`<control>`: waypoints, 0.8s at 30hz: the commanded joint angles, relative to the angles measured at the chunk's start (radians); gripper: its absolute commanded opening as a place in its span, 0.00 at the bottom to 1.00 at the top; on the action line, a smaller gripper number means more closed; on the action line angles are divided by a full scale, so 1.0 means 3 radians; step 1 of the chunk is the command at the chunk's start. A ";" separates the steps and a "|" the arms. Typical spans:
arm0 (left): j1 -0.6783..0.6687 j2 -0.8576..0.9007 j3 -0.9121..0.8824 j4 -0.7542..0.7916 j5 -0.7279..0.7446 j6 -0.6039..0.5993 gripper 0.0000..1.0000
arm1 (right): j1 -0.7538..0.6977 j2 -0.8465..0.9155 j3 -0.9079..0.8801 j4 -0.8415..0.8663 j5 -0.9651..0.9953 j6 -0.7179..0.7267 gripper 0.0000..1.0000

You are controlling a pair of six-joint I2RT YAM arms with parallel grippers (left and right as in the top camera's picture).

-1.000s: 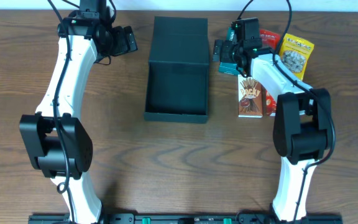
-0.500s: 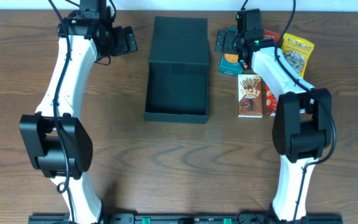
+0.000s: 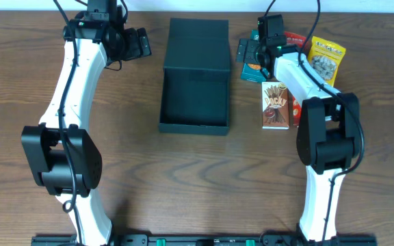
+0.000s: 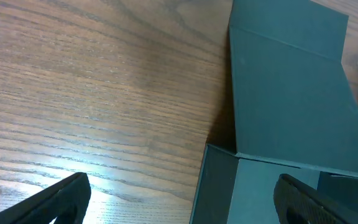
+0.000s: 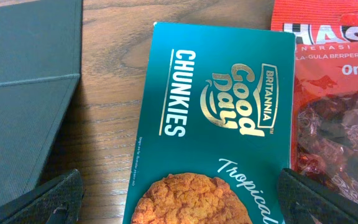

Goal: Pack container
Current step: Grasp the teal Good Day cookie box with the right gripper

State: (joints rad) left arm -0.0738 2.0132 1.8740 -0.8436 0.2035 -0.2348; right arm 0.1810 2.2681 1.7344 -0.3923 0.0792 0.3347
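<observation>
The container (image 3: pixel 195 75) is a dark teal-grey box at the table's middle back, its tray (image 3: pixel 194 101) open toward the front and its flap lid (image 3: pixel 198 42) laid back. My left gripper (image 3: pixel 137 44) hovers open to its left; in the left wrist view the container (image 4: pixel 291 93) fills the right side, and the left gripper (image 4: pixel 182 186) is well above the table, beside the tray's left wall. My right gripper (image 3: pixel 252 53) hangs open over a teal cookie box (image 3: pixel 253 68). In the right wrist view the cookie box (image 5: pixel 216 124) lies between the open fingers of the right gripper (image 5: pixel 180 186), untouched.
Right of the container lie a Pocky box (image 3: pixel 275 106), a red sweets packet (image 3: pixel 295 39) and a yellow nut packet (image 3: pixel 326 58). The red packet (image 5: pixel 334 93) touches the cookie box's right edge. The container's side (image 5: pixel 23 93) is just to the left.
My right gripper has shifted slightly toward the back of the table, uncovering more of the teal cookie box. The left arm has stayed still.
</observation>
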 commanded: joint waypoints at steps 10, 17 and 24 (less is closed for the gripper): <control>0.0009 0.0003 0.0009 0.0014 0.0009 0.0062 0.95 | -0.0051 0.0104 0.0172 -0.0315 0.0148 0.0093 0.99; 0.0009 0.0003 0.0009 0.0036 0.0010 0.0062 0.95 | -0.0056 0.0153 0.0172 -0.0312 0.0061 0.0093 0.99; 0.0009 0.0003 0.0009 0.0034 -0.0004 0.0062 0.95 | -0.0053 0.0160 0.0172 -0.0304 0.0060 0.0093 0.85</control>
State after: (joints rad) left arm -0.0738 2.0132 1.8740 -0.8330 0.2035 -0.2314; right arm 0.1726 2.2963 1.7664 -0.4828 0.0971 0.3527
